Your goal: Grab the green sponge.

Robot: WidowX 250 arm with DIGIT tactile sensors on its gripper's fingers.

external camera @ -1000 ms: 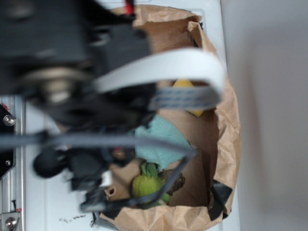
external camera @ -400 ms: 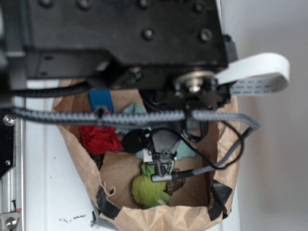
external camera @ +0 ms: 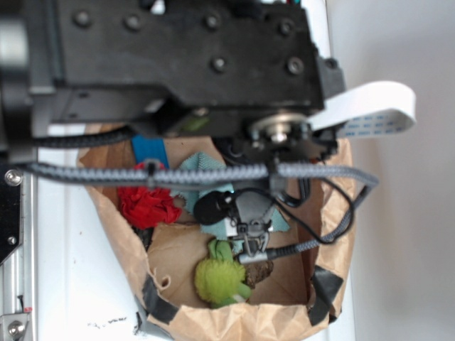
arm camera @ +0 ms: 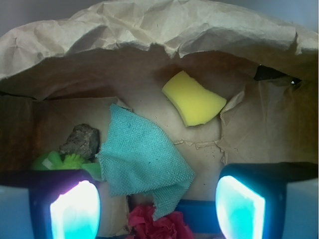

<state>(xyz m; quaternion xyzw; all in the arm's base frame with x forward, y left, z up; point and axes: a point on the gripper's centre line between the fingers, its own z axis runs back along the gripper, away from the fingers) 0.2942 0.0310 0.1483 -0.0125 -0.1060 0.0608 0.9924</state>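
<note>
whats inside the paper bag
The paper bag holds the green sponge, a teal cloth, a yellow sponge, a grey rock, something red. The arm hides the rest.

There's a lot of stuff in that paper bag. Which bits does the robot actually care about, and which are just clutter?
Part of the job:
green sponge
gripper, open inside the bag

Just lying about:
yellow sponge
teal cloth
red crumpled thing
grey rock-like lump
blue item
paper bag holding it all
</note>
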